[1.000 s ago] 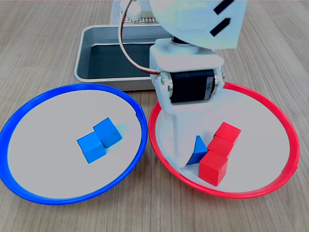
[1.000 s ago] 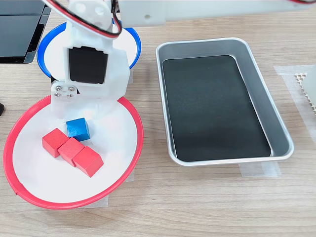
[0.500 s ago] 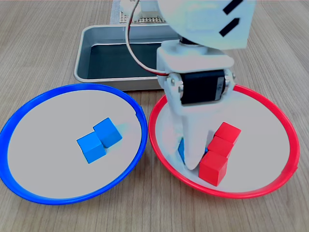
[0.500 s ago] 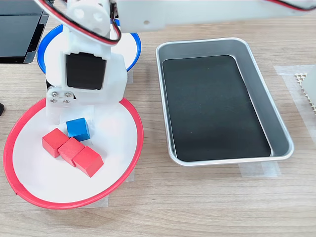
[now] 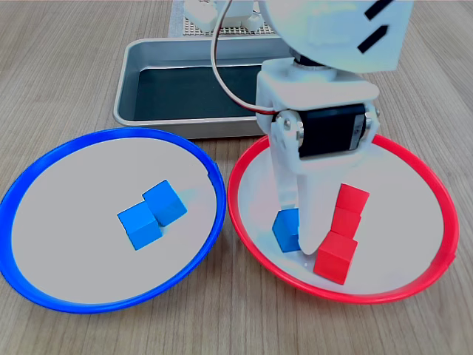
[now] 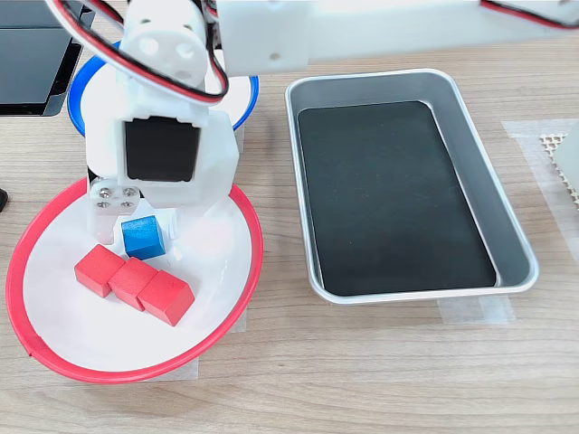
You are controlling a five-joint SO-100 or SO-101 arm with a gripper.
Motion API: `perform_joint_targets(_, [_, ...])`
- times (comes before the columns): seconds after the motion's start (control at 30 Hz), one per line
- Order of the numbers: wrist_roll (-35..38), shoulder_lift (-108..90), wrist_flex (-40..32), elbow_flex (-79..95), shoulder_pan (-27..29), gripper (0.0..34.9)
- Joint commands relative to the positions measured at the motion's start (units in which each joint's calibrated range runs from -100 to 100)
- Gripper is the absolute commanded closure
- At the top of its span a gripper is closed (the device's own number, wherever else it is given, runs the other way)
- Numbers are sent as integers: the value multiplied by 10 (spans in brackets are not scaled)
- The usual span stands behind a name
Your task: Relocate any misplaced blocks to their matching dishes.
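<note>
Blocks: one blue cube [image 5: 287, 230], bracketed by the fingers [image 5: 298, 235], and three red cubes [image 6: 134, 283] occupy the red-rimmed plate [image 5: 432, 188]; two blue cubes [image 5: 153, 214] occupy the blue-rimmed plate [image 5: 44, 159] at 9 o'clock. Wooden tabletop [image 5: 66, 66].

A robotics lab or hobby test bench is suggested: a wood-grain tabletop [image 6: 380, 371] is seen in both exterior views, a metal tray [image 6: 507, 226] is fixed down with clear tape [image 6: 475, 312], and a white 3D-printed arm [image 5: 325, 89] with exposed wiring [image 5: 222, 81] is mounted there.
</note>
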Motion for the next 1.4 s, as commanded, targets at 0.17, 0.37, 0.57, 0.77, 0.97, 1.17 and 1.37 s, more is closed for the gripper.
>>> perform_joint_targets(0.17, [0,-4,-9,-17,1,198])
perform_joint_targets(0.37, [-4,17,-10,-43,7,199])
perform_joint_targets(0.57, [-2,44,-2,-78,12,198])
perform_joint_targets(0.77, [-1,35,23,-69,9,208])
perform_joint_targets(0.97, [1,33,23,-66,7,241])
perform_joint_targets(1.17, [4,33,22,-61,5,246])
perform_joint_targets(1.37, [4,33,13,-55,0,247])
